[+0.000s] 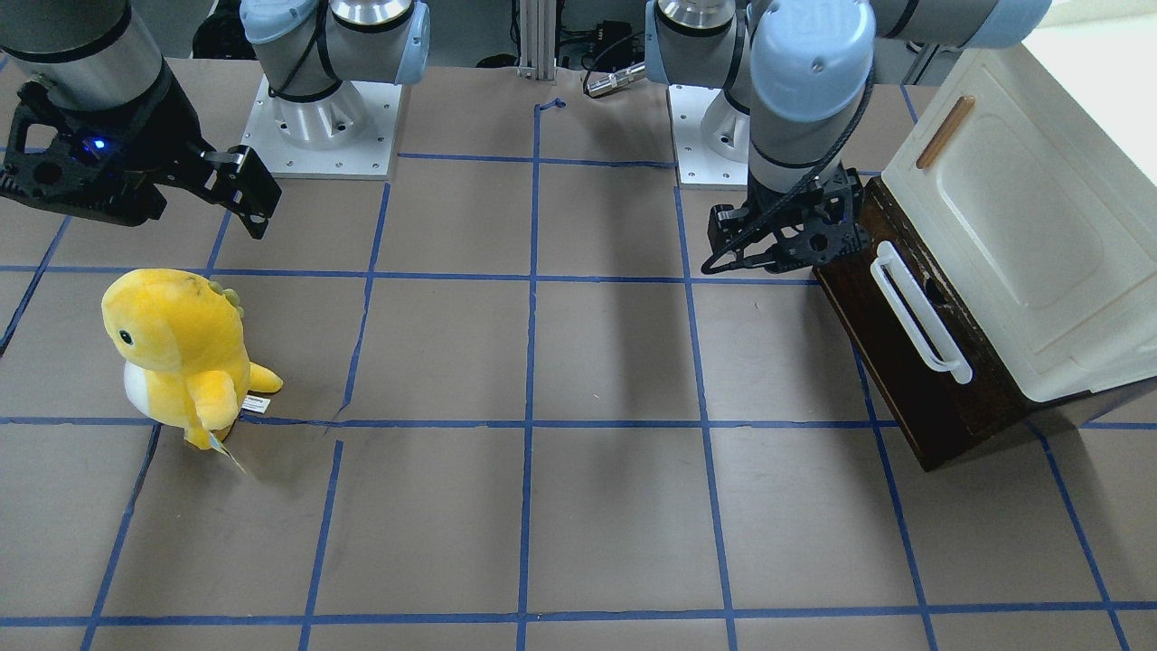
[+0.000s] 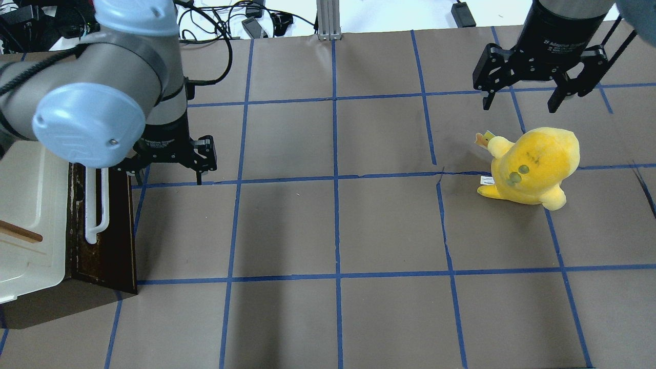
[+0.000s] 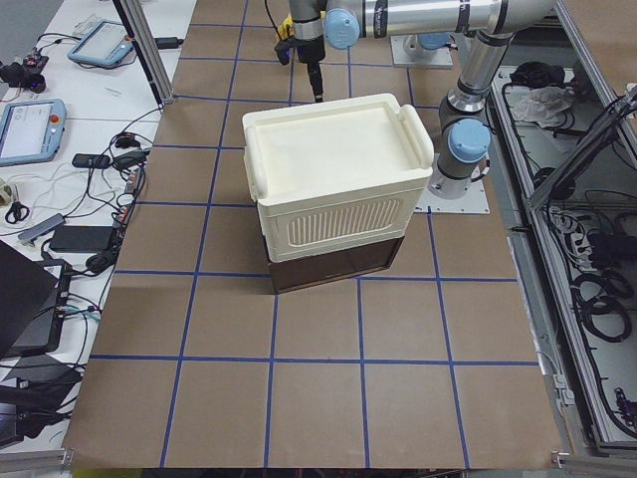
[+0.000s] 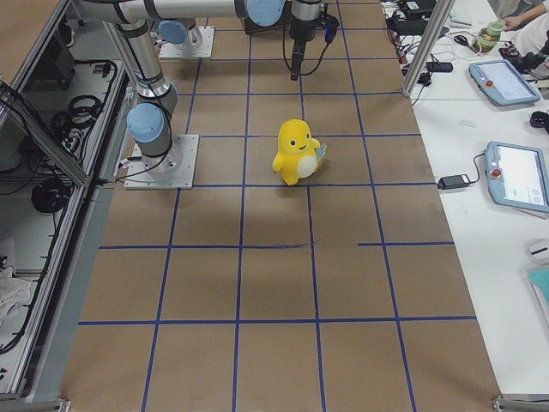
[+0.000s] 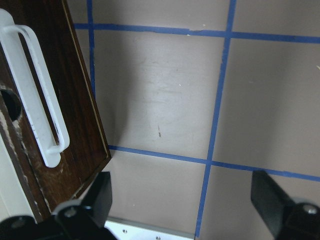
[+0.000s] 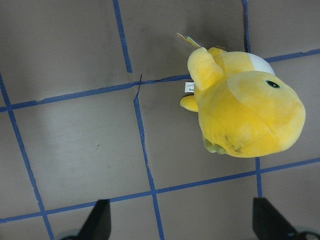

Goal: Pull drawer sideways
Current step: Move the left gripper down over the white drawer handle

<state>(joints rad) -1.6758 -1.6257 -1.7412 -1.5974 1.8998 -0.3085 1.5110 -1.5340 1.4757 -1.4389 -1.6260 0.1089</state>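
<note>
Yellow plush toy (image 1: 176, 353) upright on table (image 1: 615, 362) (blue grid)

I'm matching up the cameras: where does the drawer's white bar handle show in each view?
Front-facing: white bar handle at right, below the cream door.
Overhead: far left.
Exterior left: hidden behind the cabinet.
Exterior right: not in it.
Left wrist: upper left.
Right wrist: not in it.
Landmark: the dark drawer front that carries it.

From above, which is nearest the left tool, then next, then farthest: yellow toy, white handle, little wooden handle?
1. White handle, right beside the left tool.
2. Little wooden handle, on the cream door.
3. Yellow toy, far over on the right.
</note>
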